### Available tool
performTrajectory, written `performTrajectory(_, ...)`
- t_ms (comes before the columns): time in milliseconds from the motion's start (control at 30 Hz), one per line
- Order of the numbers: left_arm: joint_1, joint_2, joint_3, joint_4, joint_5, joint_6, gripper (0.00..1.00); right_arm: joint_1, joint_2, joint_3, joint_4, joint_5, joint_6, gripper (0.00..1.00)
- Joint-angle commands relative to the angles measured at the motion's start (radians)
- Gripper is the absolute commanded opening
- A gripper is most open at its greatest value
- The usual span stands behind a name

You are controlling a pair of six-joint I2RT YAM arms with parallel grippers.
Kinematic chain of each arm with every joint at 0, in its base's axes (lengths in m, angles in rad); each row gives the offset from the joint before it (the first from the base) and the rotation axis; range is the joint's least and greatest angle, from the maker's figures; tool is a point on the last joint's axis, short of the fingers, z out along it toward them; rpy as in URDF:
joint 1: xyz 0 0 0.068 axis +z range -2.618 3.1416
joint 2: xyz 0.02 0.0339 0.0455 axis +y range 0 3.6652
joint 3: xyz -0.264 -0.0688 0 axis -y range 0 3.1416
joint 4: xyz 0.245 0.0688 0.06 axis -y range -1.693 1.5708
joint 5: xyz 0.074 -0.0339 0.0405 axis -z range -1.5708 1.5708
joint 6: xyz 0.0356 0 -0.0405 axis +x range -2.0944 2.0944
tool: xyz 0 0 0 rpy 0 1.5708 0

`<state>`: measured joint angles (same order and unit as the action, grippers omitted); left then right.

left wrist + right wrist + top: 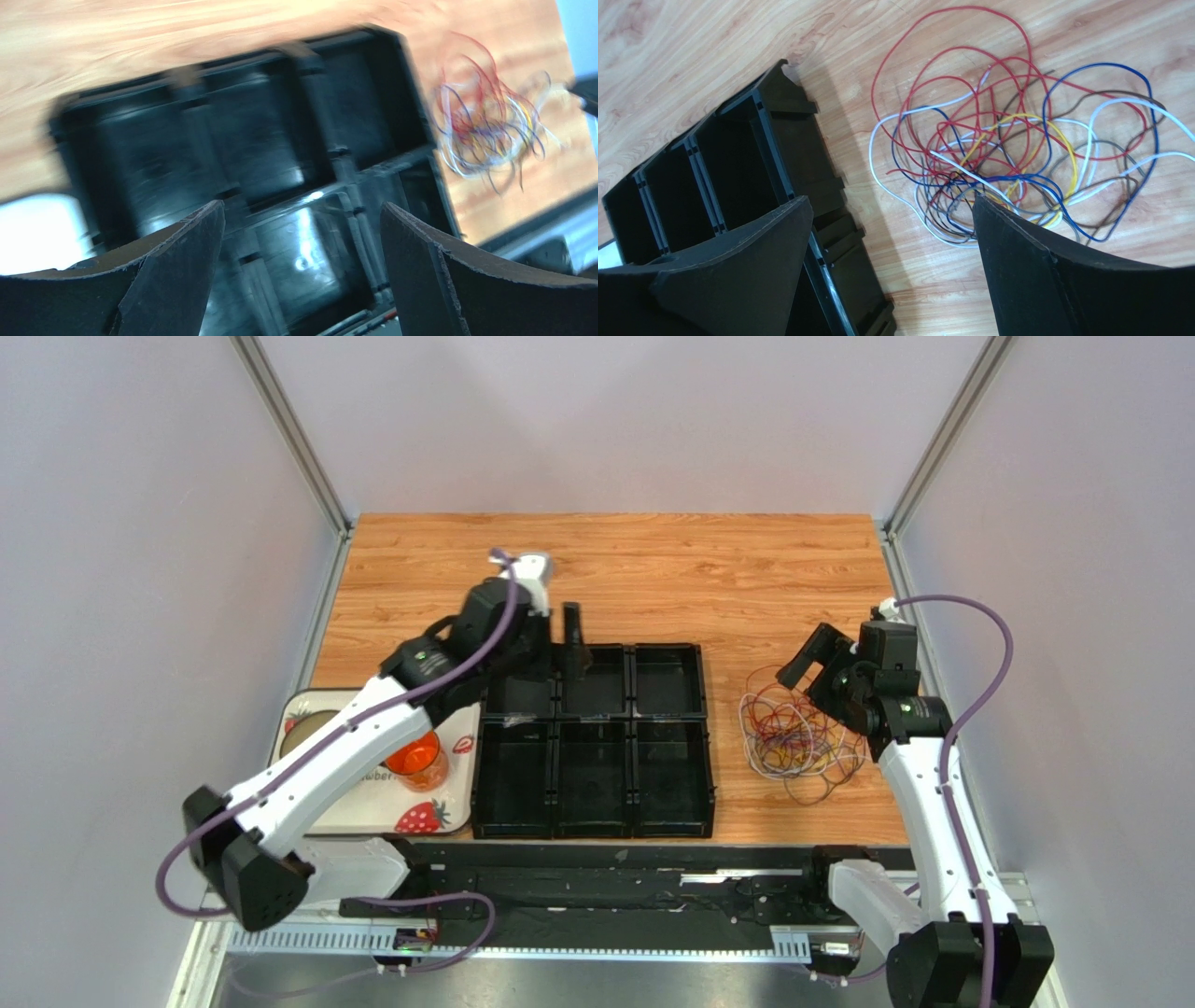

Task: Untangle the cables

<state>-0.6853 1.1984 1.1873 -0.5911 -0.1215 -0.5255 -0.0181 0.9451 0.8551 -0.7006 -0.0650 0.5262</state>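
Note:
The cables (800,735) lie as one loose tangle of thin red, white, blue, yellow and dark wires on the wooden table, right of the black tray (706,756). My right gripper (821,676) hovers over the tangle's upper edge. In the right wrist view it (892,203) is open and empty, with the cables (1018,147) just ahead and partly under its right finger. My left gripper (554,651) hangs over the tray's back-left compartments. In the blurred left wrist view it (302,206) is open, holding nothing, with the cables (484,126) far off to the right.
The black tray (210,140) has six compartments and sits mid-table; its corner (738,154) lies left of the right gripper. A white strawberry-print tray (316,819) with an orange cup (414,756) is at the left. Grey walls enclose the table.

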Motion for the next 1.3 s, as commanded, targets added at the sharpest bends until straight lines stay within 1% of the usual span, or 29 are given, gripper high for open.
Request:
performTrajectory(0, -0.167, 0.18, 0.171, 0.002, -0.015, 0.067, 0.88, 0.0, -0.049, 0.009, -0.063, 0.065, 0.008, 0.89)
performTrajectory(33, -0.189, 0.217, 0.202, -0.001, -0.009, 0.071, 0.86, 0.0, -0.06, 0.012, -0.079, 0.111, 0.02, 0.9)
performTrajectory(67, -0.21, 0.293, 0.233, -0.001, -0.003, 0.073, 0.85, 0.0, -0.086, 0.007, -0.085, 0.129, 0.018, 0.9)
performTrajectory(133, -0.264, 0.372, 0.328, -0.004, 0.023, 0.076, 0.83, 0.0, -0.118, 0.001, -0.086, 0.146, 0.024, 0.91)
performTrajectory(167, -0.281, 0.45, 0.362, -0.007, 0.029, 0.081, 0.83, 0.001, -0.15, -0.004, -0.088, 0.18, 0.029, 0.91)
performTrajectory(200, -0.314, 0.492, 0.436, -0.015, 0.032, 0.082, 0.83, 0.001, -0.166, -0.002, -0.095, 0.203, 0.041, 0.91)
performTrajectory(233, -0.33, 0.533, 0.477, -0.035, 0.039, 0.084, 0.83, 0.001, -0.176, -0.001, -0.115, 0.227, 0.057, 0.91)
performTrajectory(267, -0.344, 0.611, 0.518, -0.044, 0.04, 0.088, 0.82, 0.001, -0.193, -0.001, -0.122, 0.263, 0.061, 0.91)
performTrajectory(300, -0.368, 0.648, 0.591, -0.052, 0.042, 0.087, 0.81, 0.001, -0.216, 0.001, -0.129, 0.281, 0.07, 0.91)
performTrajectory(333, -0.381, 0.682, 0.629, -0.064, 0.052, 0.087, 0.8, 0.0, -0.229, -0.001, -0.135, 0.295, 0.078, 0.91)
performTrajectory(367, -0.39, 0.754, 0.664, -0.068, 0.06, 0.085, 0.79, 0.0, -0.241, -0.002, -0.138, 0.318, 0.092, 0.91)
performTrajectory(500, -0.428, 0.92, 0.866, -0.113, 0.065, 0.082, 0.77, 0.0, -0.281, -0.022, -0.146, 0.317, 0.113, 0.9)
performTrajectory(600, -0.431, 1.015, 0.949, -0.139, 0.065, 0.076, 0.75, 0.0, -0.293, -0.039, -0.145, 0.297, 0.115, 0.9)
performTrajectory(733, -0.43, 1.09, 0.992, -0.139, 0.028, 0.081, 0.73, -0.002, -0.298, -0.053, -0.148, 0.294, 0.109, 0.9)
performTrajectory(767, -0.43, 1.113, 0.997, -0.139, 0.023, 0.082, 0.72, 0.0, -0.302, -0.059, -0.145, 0.289, 0.106, 0.9)
performTrajectory(933, -0.424, 1.159, 1.012, -0.138, 0.02, 0.078, 0.69, 0.0, -0.301, -0.067, -0.135, 0.272, 0.106, 0.89)
performTrajectory(1033, -0.412, 1.184, 1.012, -0.121, 0.043, 0.07, 0.68, 0.0, -0.296, -0.076, -0.119, 0.263, 0.11, 0.89)
performTrajectory(1167, -0.396, 1.211, 1.019, -0.095, 0.086, 0.074, 0.63, 0.0, -0.282, -0.085, -0.109, 0.255, 0.104, 0.89)
performTrajectory(1233, -0.396, 1.227, 1.025, -0.081, 0.098, 0.081, 0.62, 0.0, -0.275, -0.09, -0.106, 0.252, 0.103, 0.89)
performTrajectory(1267, -0.396, 1.236, 1.046, -0.097, 0.091, 0.078, 0.59, 0.0, -0.275, -0.091, -0.105, 0.254, 0.101, 0.89)
